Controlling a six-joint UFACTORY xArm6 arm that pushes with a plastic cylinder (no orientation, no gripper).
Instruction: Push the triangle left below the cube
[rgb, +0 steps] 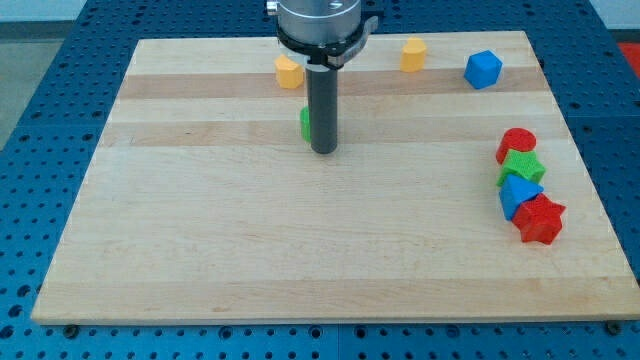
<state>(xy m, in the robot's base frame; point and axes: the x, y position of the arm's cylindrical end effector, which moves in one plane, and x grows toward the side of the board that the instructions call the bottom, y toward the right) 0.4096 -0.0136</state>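
Upper centre of the frame: my tip (323, 150) sits on the wooden tabletop (250, 250), touching or just beside a green block (305, 123) that is mostly hidden behind the rod, shape unreadable. End effector is a bare rod, no jaws, nothing to open or close, holding nothing. Task block is the blue triangle (519, 192), far right of the frame, packed in a column: red round block (517, 143) on top, green star-like block (523, 166) under it, then the triangle, then a red star block (541, 220) at the bottom, all touching or nearly so. Blue cube (483, 69) sits upper right, well apart from the column. Two yellow blocks near the top edge: one (289, 71) just left of the rod, one (413, 54) to its right, shapes hard to call. Progress, as I judge it: nothing done, triangle untouched and still right of the cube, tip well apart from it. Left: travel to the triangle's right side, push it left until under the cube. Risk: neighbours drag along. Arm cut off at top.
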